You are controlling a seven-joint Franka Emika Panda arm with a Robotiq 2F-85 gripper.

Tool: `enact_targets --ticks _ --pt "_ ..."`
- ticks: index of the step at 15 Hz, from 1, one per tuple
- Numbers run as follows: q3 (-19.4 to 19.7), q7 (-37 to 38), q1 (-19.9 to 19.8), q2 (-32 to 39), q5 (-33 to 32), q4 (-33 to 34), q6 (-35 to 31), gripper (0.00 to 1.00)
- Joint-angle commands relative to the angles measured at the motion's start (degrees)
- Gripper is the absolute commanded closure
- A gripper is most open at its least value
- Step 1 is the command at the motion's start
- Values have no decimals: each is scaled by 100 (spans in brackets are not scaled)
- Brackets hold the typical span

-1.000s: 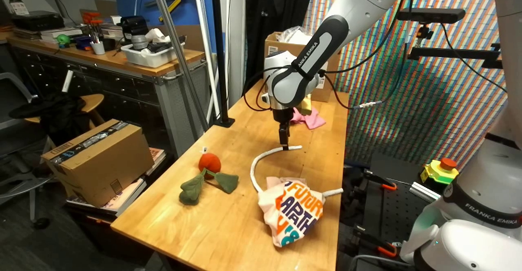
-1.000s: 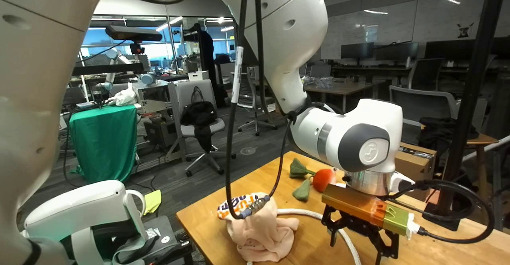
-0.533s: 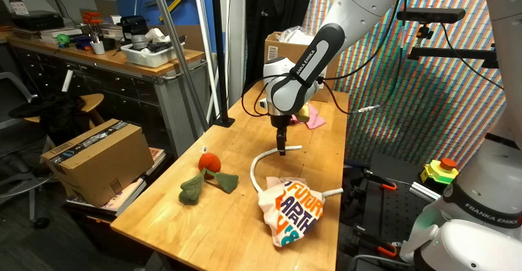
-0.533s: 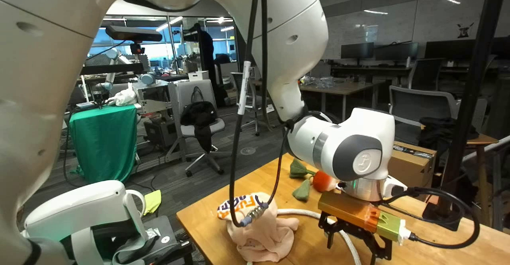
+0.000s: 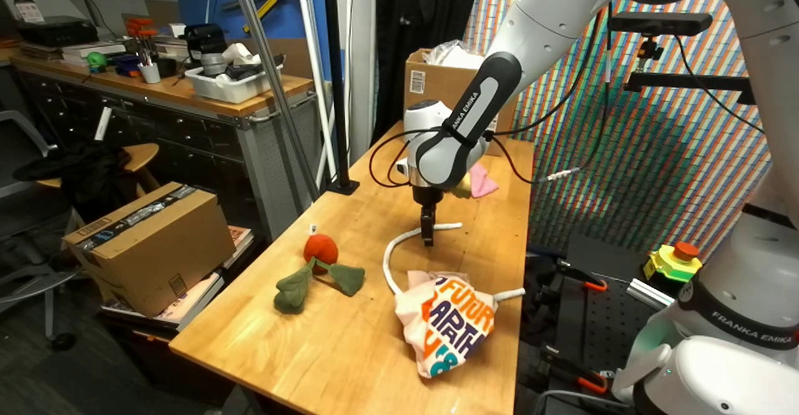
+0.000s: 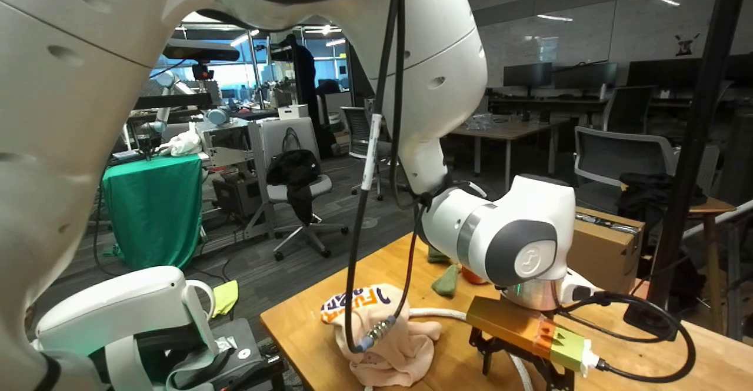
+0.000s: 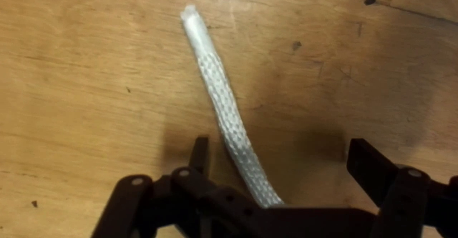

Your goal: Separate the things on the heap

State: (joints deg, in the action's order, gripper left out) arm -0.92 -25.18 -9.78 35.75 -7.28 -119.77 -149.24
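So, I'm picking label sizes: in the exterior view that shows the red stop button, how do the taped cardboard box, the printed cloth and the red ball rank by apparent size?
1. Taped cardboard box
2. Printed cloth
3. Red ball, green leaves not counted

The gaps look clear here; true sizes may compare differently.

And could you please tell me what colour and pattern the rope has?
The rope is white with a braided weave, clearest in the wrist view.

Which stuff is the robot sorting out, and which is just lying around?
For the job: the white rope, the lettered cloth covering part of it, the open pincer, and probably the red toy with green leaves.

Just lying around: the taped cardboard box, white tub, green ball.
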Motion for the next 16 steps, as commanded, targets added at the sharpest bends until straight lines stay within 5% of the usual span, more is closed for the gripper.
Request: enact_targets --ticks 1,5,7,16 --pt "36 131 -7 86 -48 -10 -284 0" --pt "51 195 -33 90 -24 -18 -328 2" --pt "53 228 -43 86 -15 -16 -343 26" --pt "67 312 -66 -44 11 -3 -288 92"
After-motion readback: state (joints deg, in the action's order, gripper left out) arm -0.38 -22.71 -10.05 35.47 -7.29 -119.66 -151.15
